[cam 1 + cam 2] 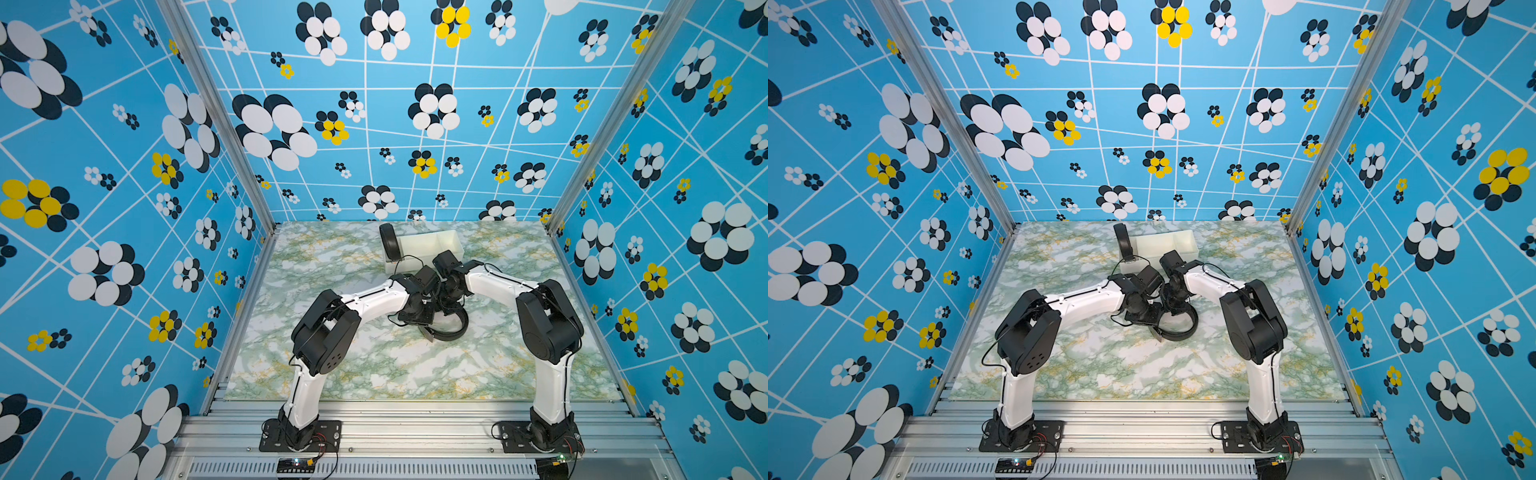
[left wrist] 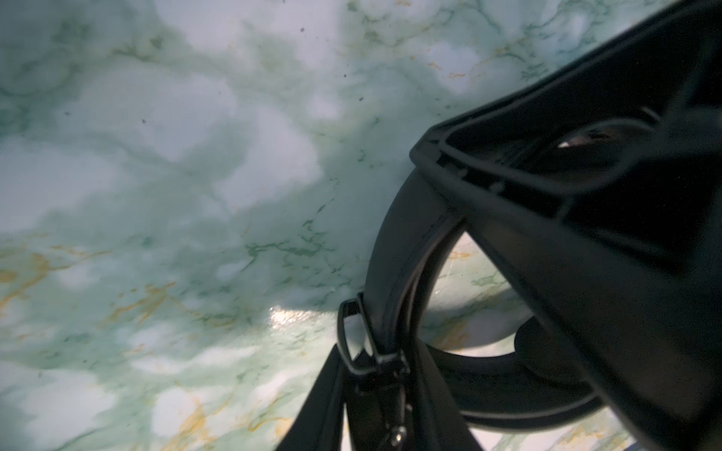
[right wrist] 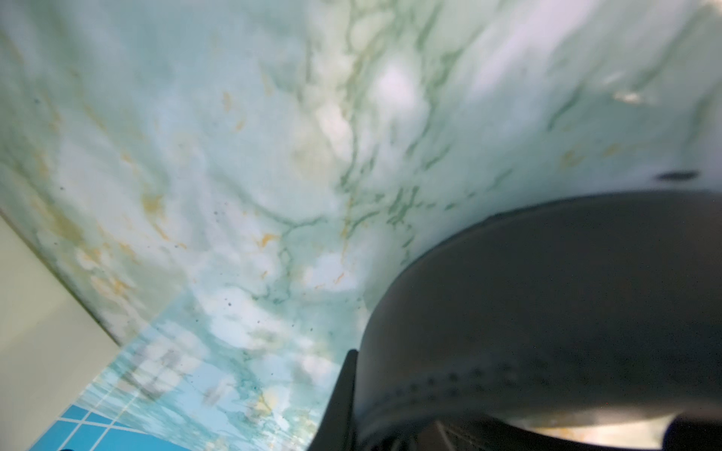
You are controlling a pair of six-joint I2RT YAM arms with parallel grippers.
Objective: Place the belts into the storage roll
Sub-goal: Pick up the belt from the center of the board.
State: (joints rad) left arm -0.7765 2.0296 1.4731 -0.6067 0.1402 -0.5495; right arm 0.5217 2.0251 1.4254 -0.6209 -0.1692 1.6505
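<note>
**Bimanual belt-storing scene, seen from above and from both wrists.** Both arms are bent inward, so that the left hand (image 1: 417, 319) and the right hand (image 1: 451, 302) are held close together over the middle of the marbled table (image 1: 374, 365). Beneath them a loose belt (image 1: 451, 336) is laid on the table as an open, roughly round loop, well apart from the storage roll (image 1: 452, 248). This loose belt (image 1: 1183, 337) is shown alike in both top views.

In the left wrist view the loose belt (image 2: 394, 254) is seen standing on edge, curving away from its buckle (image 2: 343, 332). The buckle end is taken between the narrowly parted jaws of the left hand, by which it appears to be gripped. The dark frame of the right hand is seen there over the far side of the loop.

In the right wrist view the near field is filled by the broad outer face of the loose belt (image 3: 547, 296). Whether the jaws of the right hand are closed on it cannot be told.

The storage roll is set near the far edge of the table, and an inner divider can be made out. A coiled belt (image 1: 390, 241) is stood on edge at the left end of the storage roll, apparently inside the end compartment.
</note>
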